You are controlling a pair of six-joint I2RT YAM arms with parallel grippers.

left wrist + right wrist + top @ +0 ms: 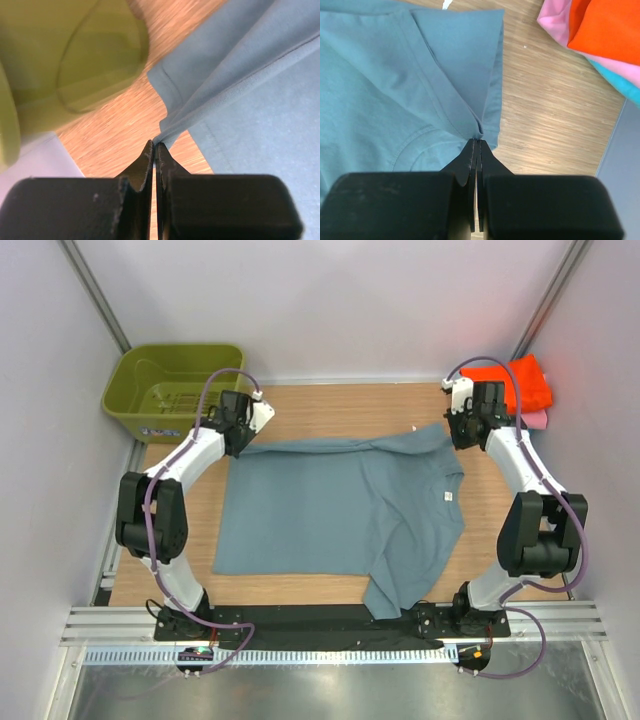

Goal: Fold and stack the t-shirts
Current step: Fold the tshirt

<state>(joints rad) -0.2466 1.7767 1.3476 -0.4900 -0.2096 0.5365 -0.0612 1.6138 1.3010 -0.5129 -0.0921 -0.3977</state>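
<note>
Blue-grey t-shirt (pixel 330 510) spread on worktop (pixel 330 408); left fingers (pixel 142 170) clamped on its far-left corner, right fingers (pixel 465 162) clamped on its far-right folded edge.

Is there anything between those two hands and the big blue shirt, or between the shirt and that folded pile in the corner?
Nothing visible. The left hand and right hand are both shut on the blue-grey shirt at its far edge. Between it and the folded pile lies only bare table.
</note>
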